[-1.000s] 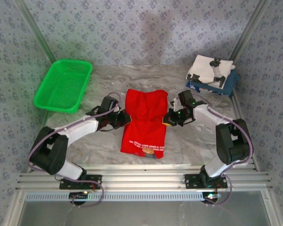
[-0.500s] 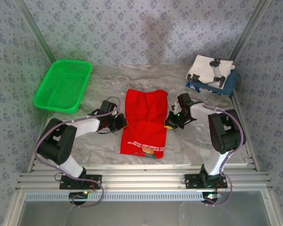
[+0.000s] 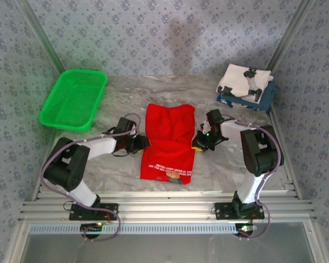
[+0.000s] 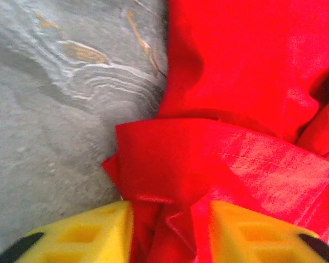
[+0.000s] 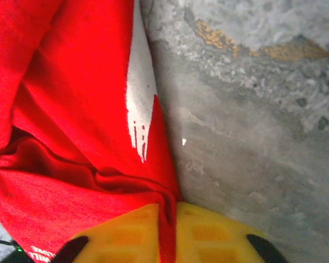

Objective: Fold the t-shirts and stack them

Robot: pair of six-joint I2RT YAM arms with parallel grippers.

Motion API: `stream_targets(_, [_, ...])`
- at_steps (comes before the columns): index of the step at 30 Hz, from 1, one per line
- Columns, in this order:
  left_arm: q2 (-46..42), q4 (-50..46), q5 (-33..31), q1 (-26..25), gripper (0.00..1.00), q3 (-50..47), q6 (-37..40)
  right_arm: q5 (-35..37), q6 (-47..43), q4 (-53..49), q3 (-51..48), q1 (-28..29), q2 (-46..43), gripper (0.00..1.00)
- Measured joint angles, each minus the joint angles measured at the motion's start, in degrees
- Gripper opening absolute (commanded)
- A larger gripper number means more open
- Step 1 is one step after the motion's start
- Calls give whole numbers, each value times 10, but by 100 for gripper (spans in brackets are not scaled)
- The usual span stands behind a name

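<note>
Evidently mid-fold: the red t-shirt lies in the middle of the tabletop, sides turned in. Its edge sits between the parted left tool; the right tool pinches a thin fold. Next, probably release, then fold end to end.

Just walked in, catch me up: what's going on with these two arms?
Two robot arms are folding a red t-shirt lying mid-table. The left gripper sits at its left edge, jaws apart around a fold; the right gripper pinches its right edge. A white t-shirt lies stacked on a navy one at the far right.
</note>
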Motion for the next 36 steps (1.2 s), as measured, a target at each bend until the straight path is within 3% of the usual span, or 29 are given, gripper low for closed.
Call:
stream_targets(5, [-59, -66, -29, 0, 59, 10, 0, 13, -2, -3, 8, 0, -12, 49])
stream_targets(13, [-203, -158, -63, -7, 58, 38, -23, 83, 3, -44, 3, 7, -147, 55])
stream_targets(15, [-206, -158, -61, -23, 44, 38, -42, 86, 3, -51, 3, 18, -170, 51])
stream_targets(17, [-192, -152, -55, -42, 27, 38, -63, 80, 8, -51, 3, 33, -176, 36])
stream_targets(19, [-165, -132, -45, -59, 21, 38, -83, 66, 17, -41, -1, 46, -171, 22])
stream_targets(22, [-107, -91, -32, -74, 18, 38, -101, 38, 37, -7, -20, 56, -147, 14])
stream_targets(29, [28, -41, -37, -63, 14, 49, -111, 23, 57, 54, -51, 49, -46, 10])
stream_targets(36, [58, -24, -49, -56, 14, 56, -102, 12, 56, 73, -52, 37, -34, 10])
